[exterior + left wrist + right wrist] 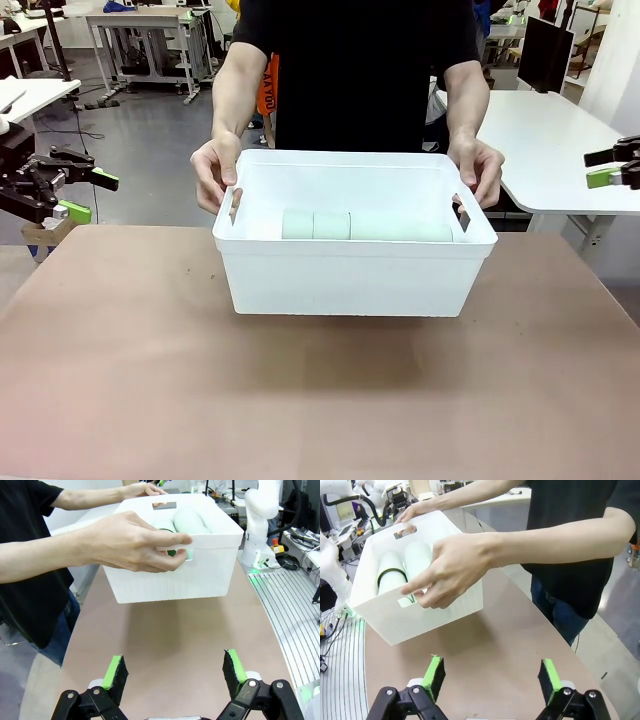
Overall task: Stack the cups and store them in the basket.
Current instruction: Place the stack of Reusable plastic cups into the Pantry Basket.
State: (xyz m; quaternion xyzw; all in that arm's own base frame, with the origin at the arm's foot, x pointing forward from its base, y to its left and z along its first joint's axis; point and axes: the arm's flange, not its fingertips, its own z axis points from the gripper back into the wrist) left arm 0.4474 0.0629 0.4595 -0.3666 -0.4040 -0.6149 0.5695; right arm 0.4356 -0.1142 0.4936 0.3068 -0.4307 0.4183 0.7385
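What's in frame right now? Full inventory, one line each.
basket: 1, white, held off the table by the person, a hand at each end handle
cups: count unclear, pale mint green, lying on their sides as nested stacks inside the basket; two stacks side by side in the right wrist view
table: 1, brown top, under the basket
white desks: several, white, behind the person
person's hands: 2, gripping the basket's end handles, far side of the table
left gripper: 1, black with green pads, open, back at the table's left edge
right gripper: 1, black with green pads, open, back at the right edge
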